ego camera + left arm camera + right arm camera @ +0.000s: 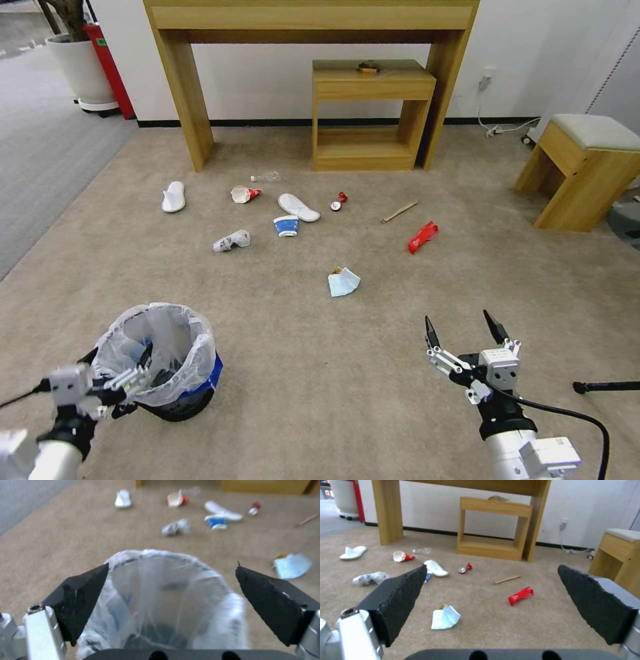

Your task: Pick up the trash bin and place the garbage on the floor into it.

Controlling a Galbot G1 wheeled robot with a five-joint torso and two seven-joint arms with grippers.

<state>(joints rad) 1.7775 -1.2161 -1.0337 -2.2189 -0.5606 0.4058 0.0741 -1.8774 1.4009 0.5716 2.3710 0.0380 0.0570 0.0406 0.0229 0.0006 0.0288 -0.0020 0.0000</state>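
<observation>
Beige carpet floor (pixel 373 373) spreads before a wooden desk (pixel 310 27). Left gripper (pixel 171 590) is spread wide, the bin (pixel 175 373) between its jaws, untouched. Right gripper (pixel 465 330) gapes empty; garbage (pixel 445 617) lies scattered beyond its jaws.

My head camera looks down at the floor (pixel 320 373) from high up. My left wrist camera sits close above the bin (pixel 160 600); the right faces the litter (pixel 445 617), which all three share.

Bag-lined black trash bin (pixel 167 363) stands upright on beige floor (pixel 320 373) — garbage (pixel 287 225) scattered beyond.
</observation>
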